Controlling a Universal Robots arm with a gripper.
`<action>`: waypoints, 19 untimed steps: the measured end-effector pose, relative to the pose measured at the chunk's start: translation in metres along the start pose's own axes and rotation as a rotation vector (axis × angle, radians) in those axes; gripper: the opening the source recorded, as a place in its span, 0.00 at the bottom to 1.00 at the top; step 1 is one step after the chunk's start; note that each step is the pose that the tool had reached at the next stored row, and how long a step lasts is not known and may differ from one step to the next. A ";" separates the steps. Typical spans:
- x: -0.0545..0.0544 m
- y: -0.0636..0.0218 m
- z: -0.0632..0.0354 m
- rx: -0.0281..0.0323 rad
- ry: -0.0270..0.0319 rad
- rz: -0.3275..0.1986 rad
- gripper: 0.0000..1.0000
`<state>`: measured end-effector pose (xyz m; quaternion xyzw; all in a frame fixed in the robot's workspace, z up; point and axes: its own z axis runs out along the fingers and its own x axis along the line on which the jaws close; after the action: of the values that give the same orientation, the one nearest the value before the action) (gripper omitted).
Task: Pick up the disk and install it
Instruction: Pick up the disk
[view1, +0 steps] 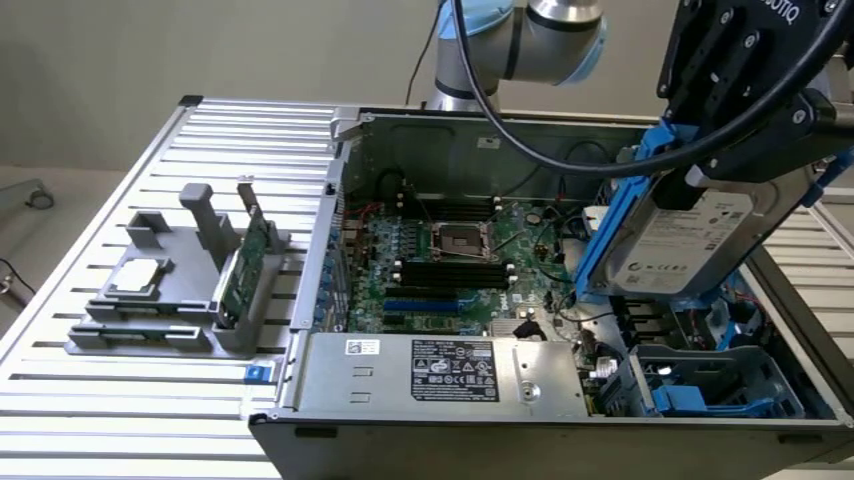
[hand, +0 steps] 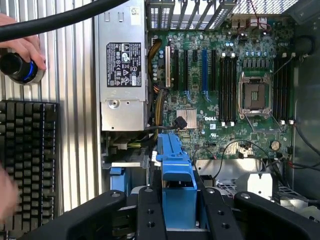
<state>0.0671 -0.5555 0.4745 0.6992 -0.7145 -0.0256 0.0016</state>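
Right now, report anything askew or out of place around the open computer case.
Nothing looks damaged or spilled. The disk hangs tilted in the claw above the open case, not seated. A person's hand is on a knob near the keyboard.

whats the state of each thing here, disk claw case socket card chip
disk, gripped, raised over the case, tilted
claw, shut on the disk
case, open, side panel off
cpu socket, empty
green card, standing on edge in the grey holder
silver chip, lying flat on the grey holder
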 end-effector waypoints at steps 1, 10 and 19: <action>0.002 -0.0025 -0.0001 0.0000 -0.0001 0.000 0.33; 0.004 -0.0048 -0.0003 0.0000 -0.0010 0.000 0.33; 0.015 -0.0051 -0.0008 -0.0058 -0.0009 0.000 0.33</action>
<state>0.0719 -0.5709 0.4746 0.6991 -0.7145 -0.0280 0.0033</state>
